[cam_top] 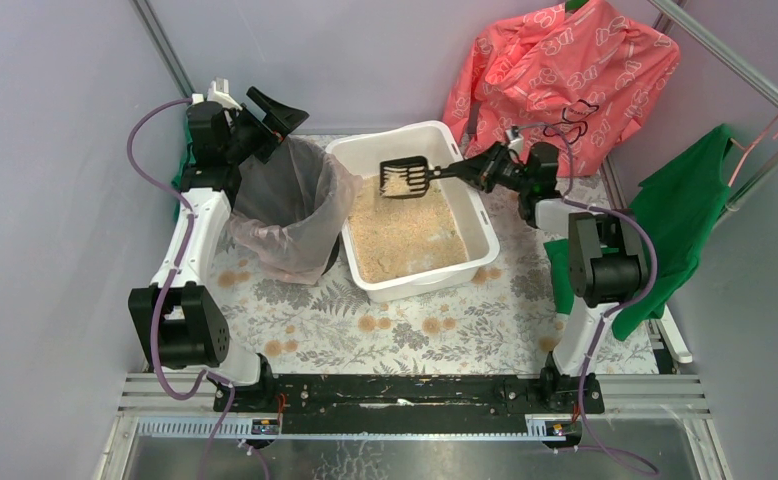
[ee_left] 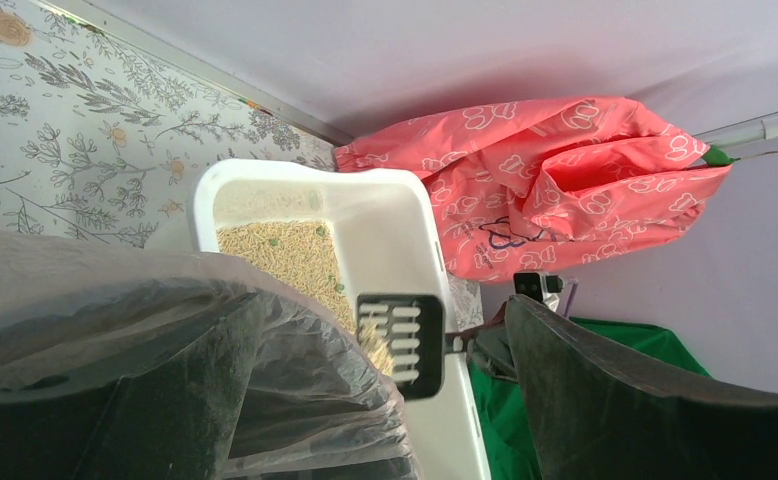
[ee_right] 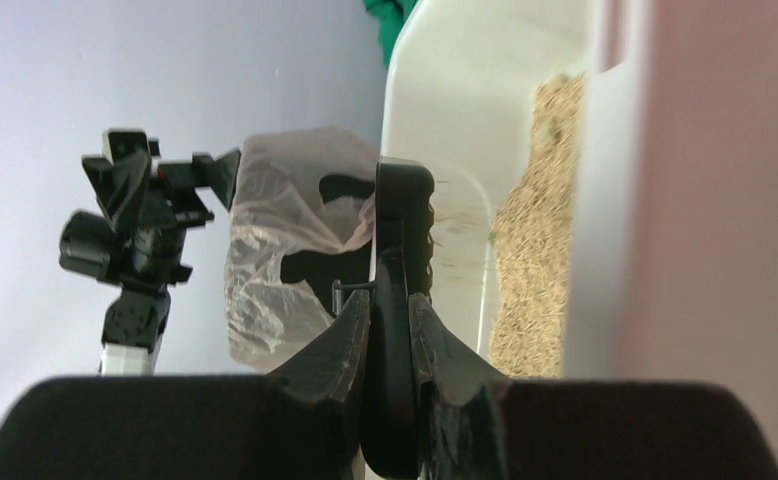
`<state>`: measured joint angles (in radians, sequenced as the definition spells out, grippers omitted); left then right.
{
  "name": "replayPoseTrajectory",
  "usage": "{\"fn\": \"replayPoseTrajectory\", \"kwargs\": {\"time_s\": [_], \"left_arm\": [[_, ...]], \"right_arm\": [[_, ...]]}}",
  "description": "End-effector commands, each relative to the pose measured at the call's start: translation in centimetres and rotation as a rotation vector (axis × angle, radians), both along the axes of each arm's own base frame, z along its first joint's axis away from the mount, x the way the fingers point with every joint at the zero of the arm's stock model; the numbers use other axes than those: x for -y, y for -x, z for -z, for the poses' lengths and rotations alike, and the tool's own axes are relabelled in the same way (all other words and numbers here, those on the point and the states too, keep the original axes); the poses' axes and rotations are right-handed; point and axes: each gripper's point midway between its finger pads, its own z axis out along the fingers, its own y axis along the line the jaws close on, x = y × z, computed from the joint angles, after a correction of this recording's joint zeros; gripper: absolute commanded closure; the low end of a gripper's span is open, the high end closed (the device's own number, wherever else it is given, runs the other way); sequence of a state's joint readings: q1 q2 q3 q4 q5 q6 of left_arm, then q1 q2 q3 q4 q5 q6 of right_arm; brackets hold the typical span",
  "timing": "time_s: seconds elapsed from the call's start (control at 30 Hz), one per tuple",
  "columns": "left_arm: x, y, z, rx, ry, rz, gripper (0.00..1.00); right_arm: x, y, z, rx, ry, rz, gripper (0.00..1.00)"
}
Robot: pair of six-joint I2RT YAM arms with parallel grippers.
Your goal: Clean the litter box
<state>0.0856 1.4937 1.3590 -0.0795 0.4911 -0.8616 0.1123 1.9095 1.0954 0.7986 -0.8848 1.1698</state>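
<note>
a: so, where's the litter box (cam_top: pixel 420 283) sitting?
b: mid-table on the floral cloth (cam_top: pixel 365 325), its long side running away from the arms. tan granules cover its floor, with a few small green specks among them.
a: and the bin?
b: the round black bin (cam_top: pixel 275 235) with the clear bag stands just left of it. the bag bulges right up to the box's left wall, and i can't tell if they touch.
a: right gripper?
b: the right gripper (cam_top: pixel 475 168) is clamped on the handle of a black slotted scoop (cam_top: pixel 405 178). the wrist view shows both fingers pressed flat against the handle. the scoop head hangs over the far left part of the box, roughly level, with a small heap of granules on it.
a: left one?
b: the left gripper (cam_top: pixel 280 122) is up by the bin's far left rim, jaws spread wide, with nothing gripped that i can make out. whether a finger brushes the bag, i can't say.
a: anything else around?
b: a pink printed garment (cam_top: pixel 565 70) hangs behind the box at the far right, and a green garment (cam_top: pixel 680 220) hangs beside the right arm.
</note>
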Motion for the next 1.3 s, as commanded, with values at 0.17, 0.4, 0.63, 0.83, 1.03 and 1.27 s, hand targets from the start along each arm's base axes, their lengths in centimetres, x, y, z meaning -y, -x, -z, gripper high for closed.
{"fn": "replayPoseTrajectory", "kwargs": {"time_s": [0.17, 0.4, 0.63, 0.83, 1.03, 1.27], "left_arm": [[0.3, 0.1, -1.7, 0.076, -0.002, 0.018, 0.01], [0.3, 0.4, -1.3, 0.064, -0.011, 0.013, 0.01], [0.2, 0.6, -1.6, 0.067, -0.025, 0.011, 0.01], [0.2, 0.9, -1.6, 0.07, -0.024, 0.009, 0.01], [0.1, 0.8, -1.9, 0.075, -0.037, 0.009, 0.01], [0.0, 1.0, -1.7, 0.066, -0.042, 0.005, 0.01]], "right_arm": [[-1.1, -0.6, -1.5, 0.087, 0.035, -0.023, 1.0], [-3.2, -3.0, 0.8, 0.05, 0.291, -0.049, 1.0], [-4.6, -6.1, 3.5, -0.002, 0.511, -0.063, 1.0], [-4.1, -7.4, 5.7, -0.024, 0.66, -0.051, 1.0], [-5.2, -8.1, 7.7, -0.023, 0.744, -0.07, 1.0], [-8.5, -7.3, 9.2, -0.005, 0.787, -0.147, 1.0]]}}
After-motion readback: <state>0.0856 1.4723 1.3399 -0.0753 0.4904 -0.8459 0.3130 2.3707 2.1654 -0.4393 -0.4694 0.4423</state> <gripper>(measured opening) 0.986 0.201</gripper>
